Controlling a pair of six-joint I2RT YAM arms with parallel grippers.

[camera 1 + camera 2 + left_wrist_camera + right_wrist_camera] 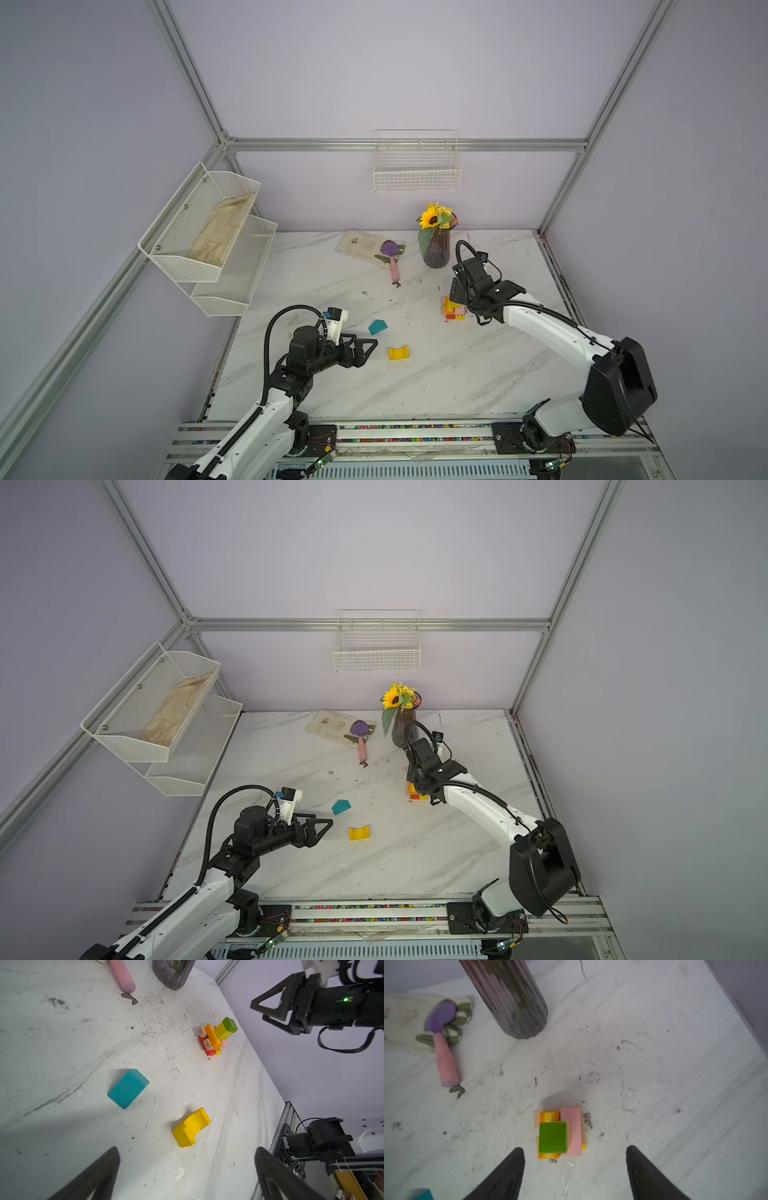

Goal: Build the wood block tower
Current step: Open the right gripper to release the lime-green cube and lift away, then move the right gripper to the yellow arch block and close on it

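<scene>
Tower (571,1132) stands near the vase (512,1001), below the right gripper (574,1149), jaws apart and empty; left gripper (187,1150) also gaping, facing the loose teal block (128,1088) and yellow arch (191,1127): likely light, rigid, smooth-painted wood, best pinched across flat parallel sides.

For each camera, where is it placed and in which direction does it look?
Top views: high before the table, looking down toward the back wall; both arms show, left gripper by the teal block and arch, right gripper above the tower.
Left wrist: on the left arm, looking low across the table to the tower; own open fingers and the right gripper show.
Right wrist: on the right arm, looking down on the tower; own open fingers show.
Shared: both wrist views hold the tower, vase and scoop.
</scene>
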